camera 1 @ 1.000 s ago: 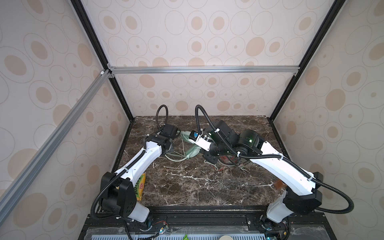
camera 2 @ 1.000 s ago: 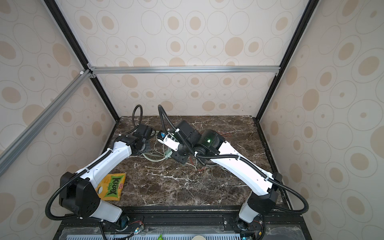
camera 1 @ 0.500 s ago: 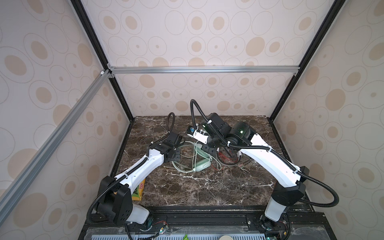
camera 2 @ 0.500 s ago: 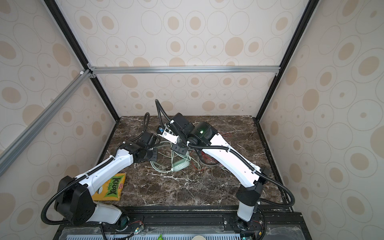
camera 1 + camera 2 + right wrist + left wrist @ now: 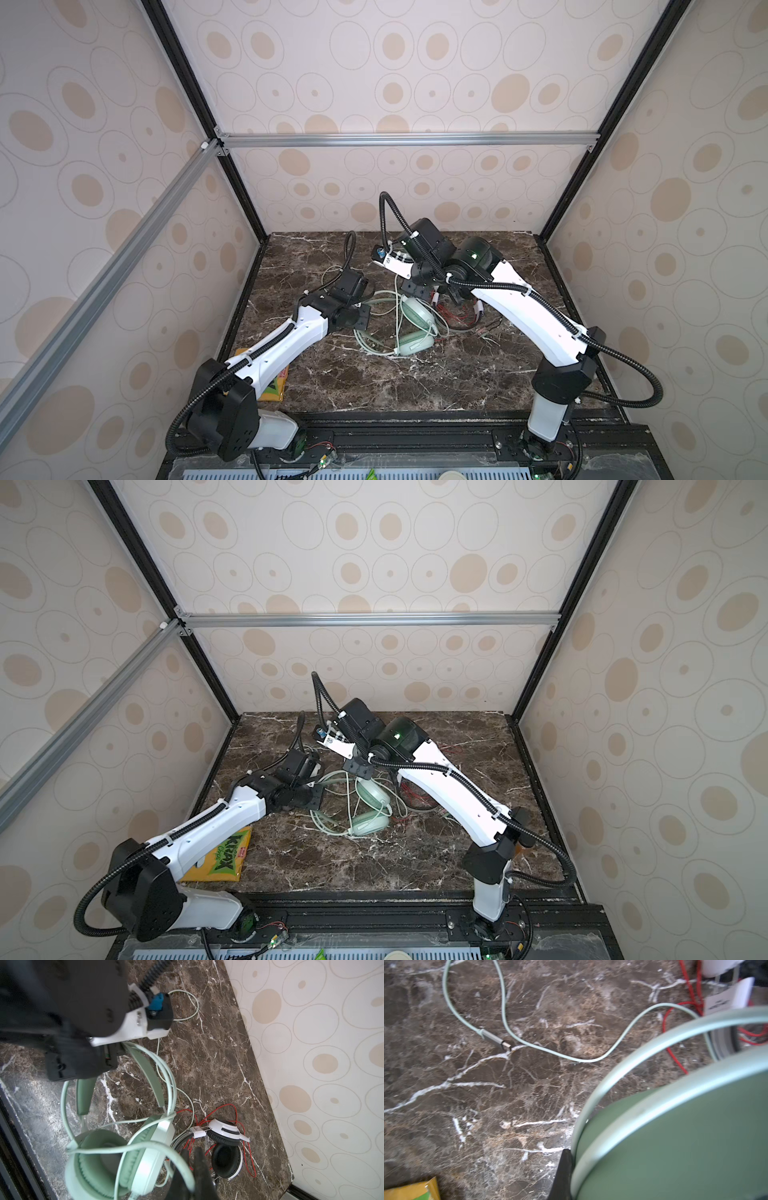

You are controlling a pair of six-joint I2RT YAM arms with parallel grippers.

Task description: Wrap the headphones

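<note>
The mint green headphones (image 5: 417, 319) (image 5: 371, 796) lie mid-table in both top views, with loops of pale green cord (image 5: 550, 1051) around them. My left gripper (image 5: 362, 311) (image 5: 577, 1167) is shut on their headband (image 5: 654, 1047); only one black finger (image 5: 562, 1169) shows. My right gripper (image 5: 415, 291) (image 5: 192, 1159) hangs over the ear cups (image 5: 116, 1159), shut on a strand of that cord (image 5: 145, 1144). The cord's plug (image 5: 496, 1040) rests loose on the marble. The white-and-black headphones (image 5: 225, 1132) with thin red cord (image 5: 457, 316) lie beside them, partly under the right arm.
A yellow snack bag (image 5: 220, 856) (image 5: 274, 384) lies at the front left under my left arm. Patterned walls (image 5: 311, 1064) close the marble table (image 5: 374, 382) on three sides, and an aluminium bar (image 5: 395, 139) crosses overhead.
The right arm has swung back toward the rear with the cord. The left gripper and the mint pair have shifted toward the front and the middle of the table.
</note>
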